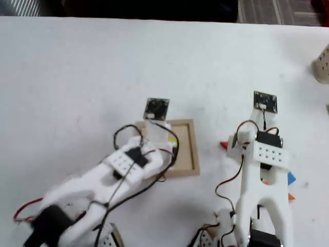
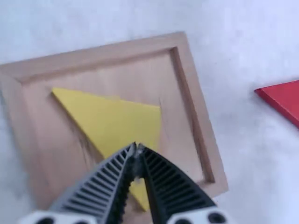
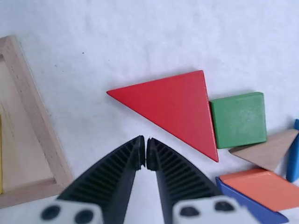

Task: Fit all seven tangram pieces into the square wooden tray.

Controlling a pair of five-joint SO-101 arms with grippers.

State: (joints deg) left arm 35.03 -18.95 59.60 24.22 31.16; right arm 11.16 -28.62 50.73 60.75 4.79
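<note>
The square wooden tray [image 2: 196,107] lies at the table's middle [image 1: 190,149], with a yellow triangle [image 2: 112,123] flat inside it. My left gripper [image 2: 138,150] hangs shut just over the yellow triangle's lower part, nothing between its fingers. My right gripper [image 3: 144,148] is shut above bare table, just short of the red triangle [image 3: 175,107]. Beside the red one lie a green square [image 3: 238,120], a plain wooden triangle [image 3: 268,149], an orange piece [image 3: 261,186] and blue pieces [image 3: 293,156]. The red triangle's tip [image 1: 223,145] peeks out beside the right arm.
The tray's rim [image 3: 32,112] lies close to my right gripper. A pegged wooden object [image 1: 321,64] stands at the table's far right edge. Blue and orange corners [image 1: 291,179] show beside the right arm. The table's far half is bare white.
</note>
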